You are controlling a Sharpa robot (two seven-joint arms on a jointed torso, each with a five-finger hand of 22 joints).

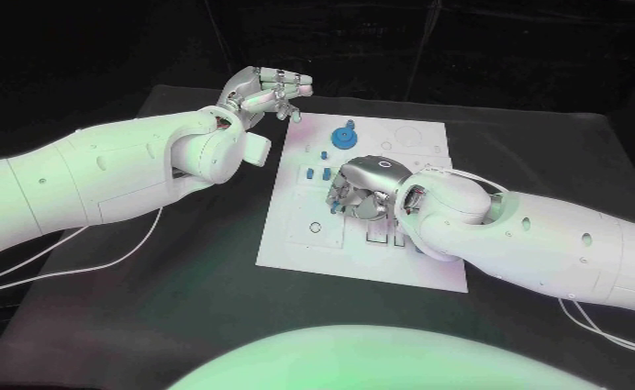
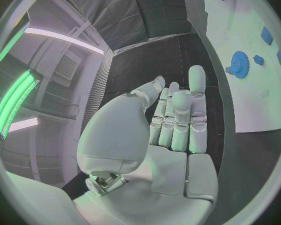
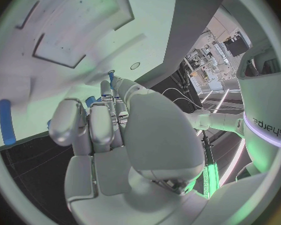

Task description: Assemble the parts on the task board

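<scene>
Fingers [image 1: 347, 199] of your right hand [image 1: 368, 186] were curled down over the task board [image 1: 410, 261] mid-plate, near small blue parts [image 1: 315, 172]; can't tell whether they gripped one. Left hand [image 1: 265, 92] hung off the board's far-left corner above the table [image 1: 132, 317], fingers loosely curled, holding nothing. Blue gear [image 1: 345, 137] sat on the board's far side w/ other pieces nearby. Risk: w/ your knuckles hiding the contact, a misjudged press could've knocked neighbouring parts or jammed one crooked.

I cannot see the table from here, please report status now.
Left hand raised beside task board, holding nothing. Right hand down over the blue parts, grip unclear. Blue gear free on board. Nothing blocking.
</scene>
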